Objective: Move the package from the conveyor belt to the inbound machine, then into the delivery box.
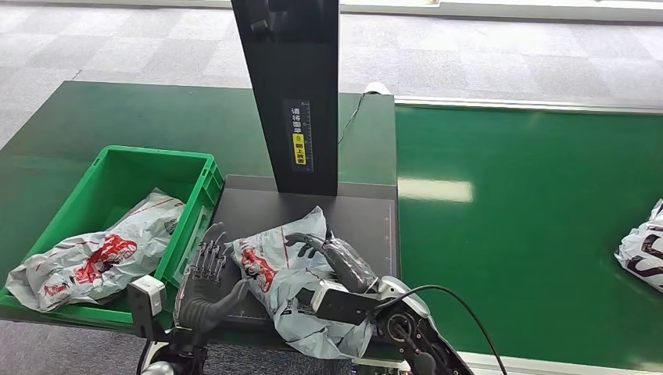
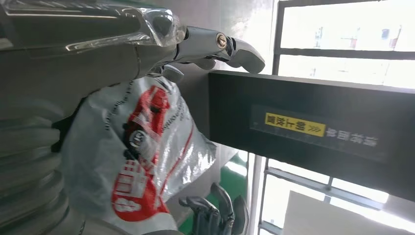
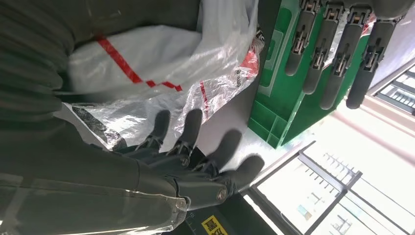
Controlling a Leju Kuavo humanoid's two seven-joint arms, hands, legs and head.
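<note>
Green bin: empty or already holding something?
Not empty. The green bin already holds one crumpled package; the other package lies outside it on the black platform.

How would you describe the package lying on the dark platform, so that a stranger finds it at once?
Find the tall black post; at its foot lies a dark platform. The grey package with red print lies there between the two robot hands, unlike its twin inside the green box.

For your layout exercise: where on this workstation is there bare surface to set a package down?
The conveyor belt is bare up to a package at its far right. The green crate has room at its back; the scanner plate's front is crowded.
</note>
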